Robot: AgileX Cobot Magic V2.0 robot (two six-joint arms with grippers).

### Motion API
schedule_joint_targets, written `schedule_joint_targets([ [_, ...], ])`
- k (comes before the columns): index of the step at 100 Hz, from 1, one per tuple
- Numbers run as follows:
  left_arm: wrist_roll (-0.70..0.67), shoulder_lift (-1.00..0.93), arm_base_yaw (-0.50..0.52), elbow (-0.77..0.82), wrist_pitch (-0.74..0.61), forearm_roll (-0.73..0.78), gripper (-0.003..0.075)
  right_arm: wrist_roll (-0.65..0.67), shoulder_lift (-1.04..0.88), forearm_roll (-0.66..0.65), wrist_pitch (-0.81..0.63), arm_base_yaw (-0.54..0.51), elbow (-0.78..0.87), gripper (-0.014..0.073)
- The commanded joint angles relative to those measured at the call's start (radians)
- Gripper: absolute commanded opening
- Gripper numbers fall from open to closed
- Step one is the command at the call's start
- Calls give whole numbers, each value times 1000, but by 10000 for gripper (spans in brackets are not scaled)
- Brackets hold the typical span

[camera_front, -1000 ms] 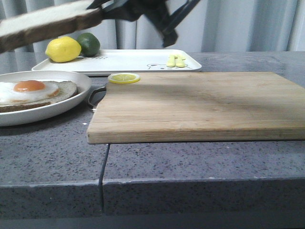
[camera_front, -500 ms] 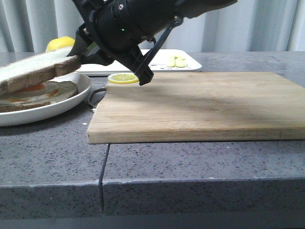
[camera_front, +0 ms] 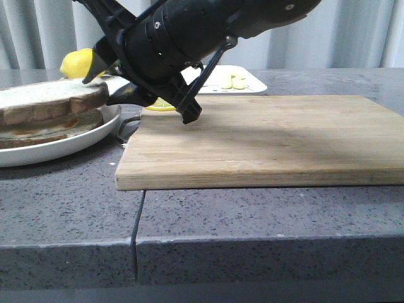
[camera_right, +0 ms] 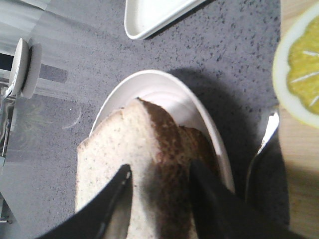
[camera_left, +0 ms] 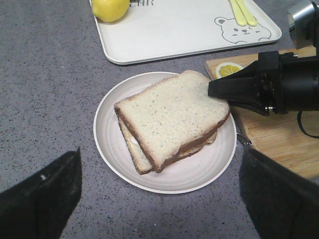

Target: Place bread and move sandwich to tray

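Note:
The bread lies flat on the egg-topped slice in the round white plate, making the sandwich. Only a thin edge of egg shows between the slices. My right gripper is open, its jaws standing above and below the bread's near edge with a small gap, as the right wrist view shows over the bread. From the left wrist view it points at the bread's edge. My left gripper is open and empty, above the counter beside the plate. The tray lies behind the plate.
A lemon and yellow utensils sit on the tray. A wooden cutting board lies right of the plate, with a lemon slice at its corner and a metal handle toward the plate.
My right arm swung down and left with the bread, lowered it onto the egg slice, and its jaws have spread off the bread. The egg is now covered.

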Motion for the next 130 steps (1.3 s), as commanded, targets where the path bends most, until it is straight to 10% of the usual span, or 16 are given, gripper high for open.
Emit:
schedule_joint_targets([
  [1, 0, 8, 2, -36, -62, -17, 599, -6, -50, 65, 30, 0, -38, 414],
  [64, 0, 8, 2, -36, -62, -17, 599, -122, -244, -44, -35, -36, -86, 429],
  [104, 0, 8, 2, -36, -62, -17, 599, 20, -600, -801, -40, -69, 0, 429],
  [130, 0, 8, 2, -36, -62, -17, 599, 373, -913, -1308, 37, -226, 181, 429],
])
